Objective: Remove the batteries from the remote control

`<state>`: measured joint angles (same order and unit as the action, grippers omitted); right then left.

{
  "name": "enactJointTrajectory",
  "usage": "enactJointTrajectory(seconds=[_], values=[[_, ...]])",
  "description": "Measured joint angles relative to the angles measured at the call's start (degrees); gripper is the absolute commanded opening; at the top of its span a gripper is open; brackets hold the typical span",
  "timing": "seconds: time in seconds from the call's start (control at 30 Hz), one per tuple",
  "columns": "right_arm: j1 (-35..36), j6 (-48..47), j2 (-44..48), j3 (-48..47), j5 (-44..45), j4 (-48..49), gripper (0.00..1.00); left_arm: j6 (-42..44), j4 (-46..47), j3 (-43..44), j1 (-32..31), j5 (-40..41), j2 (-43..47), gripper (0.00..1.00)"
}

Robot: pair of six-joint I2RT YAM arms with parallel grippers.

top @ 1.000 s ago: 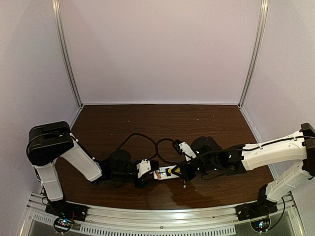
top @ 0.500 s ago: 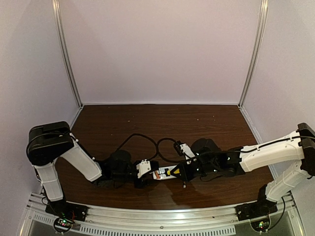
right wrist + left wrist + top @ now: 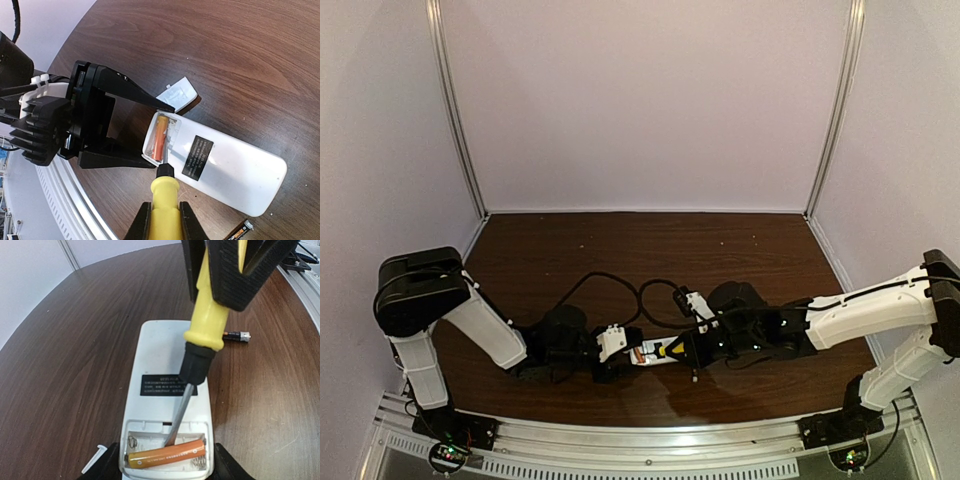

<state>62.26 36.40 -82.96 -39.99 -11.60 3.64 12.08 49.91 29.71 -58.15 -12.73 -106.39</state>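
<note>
Batteries first: the orange battery [image 3: 167,455] lies crosswise in the open compartment at one end of the remote control [image 3: 167,375], with the slot beside it bare and a small spring [image 3: 131,442] showing at its end. The dark battery [image 3: 235,335] is out of the remote and lies on the table [image 3: 65,365] off the remote's long side, apart from it and nearer its closed end.

The remote lies flat with its back up, a black label [image 3: 167,385] across the middle of that back.

A screwdriver [image 3: 212,315] slants down over the remote, its metal shaft crossing the label. The tip is down in the bare slot, right against the side of the orange battery.

The left claw [image 3: 161,136] is closed on the compartment end of the remote, one black finger [image 3: 125,90] pressed along each long edge. The right claw [image 3: 165,220] is clamped on the screwdriver's yellow handle, above the remote's back and reaching in from the closed end.

A small white cover [image 3: 177,95] lies on the table just beside the remote's compartment corner, partly under one left finger.
</note>
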Motion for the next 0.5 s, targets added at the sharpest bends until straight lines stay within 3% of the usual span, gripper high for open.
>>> enactJointTrajectory(seconds=[0.5], values=[[-0.37,5.7,0.04,1.95,0.46,3.21,0.0,-0.02,0.13,0.0,0.0,0.33,0.0,0.0]])
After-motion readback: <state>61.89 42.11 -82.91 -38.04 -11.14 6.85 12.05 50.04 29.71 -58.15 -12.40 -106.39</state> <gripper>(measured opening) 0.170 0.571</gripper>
